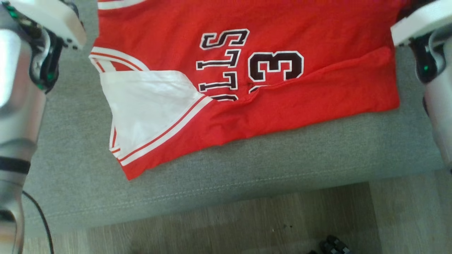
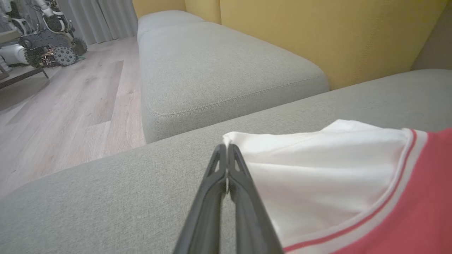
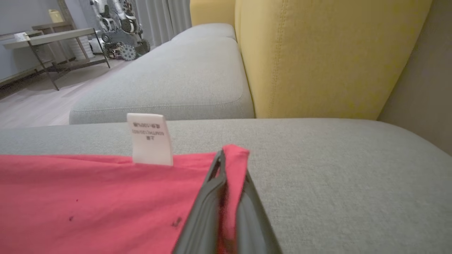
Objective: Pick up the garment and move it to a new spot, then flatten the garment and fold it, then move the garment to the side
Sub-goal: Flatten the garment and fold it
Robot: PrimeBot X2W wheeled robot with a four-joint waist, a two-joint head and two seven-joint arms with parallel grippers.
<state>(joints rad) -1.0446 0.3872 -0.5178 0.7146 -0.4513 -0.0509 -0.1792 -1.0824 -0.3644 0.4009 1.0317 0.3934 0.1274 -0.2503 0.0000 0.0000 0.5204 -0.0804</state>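
Note:
The garment (image 1: 282,106) is a red jersey with dark lettering and a white side panel, spread on a grey sofa cushion (image 1: 247,169), its near edge folded over. In the left wrist view my left gripper (image 2: 226,148) is shut, pinching the corner of the garment's white panel (image 2: 317,169). In the right wrist view my right gripper (image 3: 229,155) is shut on a red corner of the garment (image 3: 88,197), with red cloth between the fingers. A white care label (image 3: 150,139) stands up beside it. My forearms flank the garment at the left (image 1: 21,88) and right (image 1: 434,70).
The cushion's front edge drops to a wood floor (image 1: 247,225). A second grey cushion (image 2: 212,70) lies beyond, with a yellow backrest (image 2: 317,31) behind. Another robot (image 2: 46,46) and a table (image 3: 46,37) stand far off. A cable (image 1: 39,215) hangs by my left arm.

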